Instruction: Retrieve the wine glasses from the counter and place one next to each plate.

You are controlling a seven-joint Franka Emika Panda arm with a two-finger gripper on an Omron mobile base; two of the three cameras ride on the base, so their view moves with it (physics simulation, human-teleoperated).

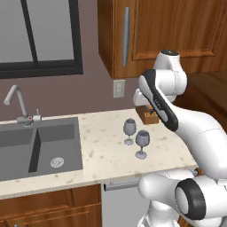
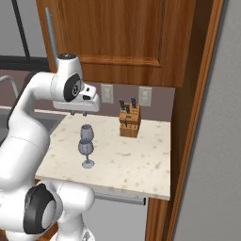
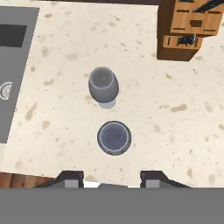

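Two blue-grey wine glasses stand upright on the beige counter (image 1: 106, 153), right of the sink. The rear glass (image 1: 129, 128) (image 2: 86, 132) (image 3: 103, 84) is nearer the wall. The front glass (image 1: 142, 140) (image 2: 85, 149) (image 3: 114, 138) is nearer the counter's front edge. My gripper (image 2: 78, 113) (image 3: 112, 177) hangs above them pointing down, clear of both. It is open with nothing between its fingertips (image 3: 72, 178). In the hand view I look straight down into the front glass, just ahead of the fingers. The plates are out of view.
A wooden knife block (image 1: 148, 115) (image 2: 129, 121) (image 3: 186, 30) stands by the wall, right of the glasses. The dark double sink (image 1: 40, 146) with its silver tap (image 1: 17, 104) lies to the left. Wood wall cabinets (image 2: 117, 42) hang overhead, and a tall wood panel (image 2: 193, 141) bounds the counter's right end.
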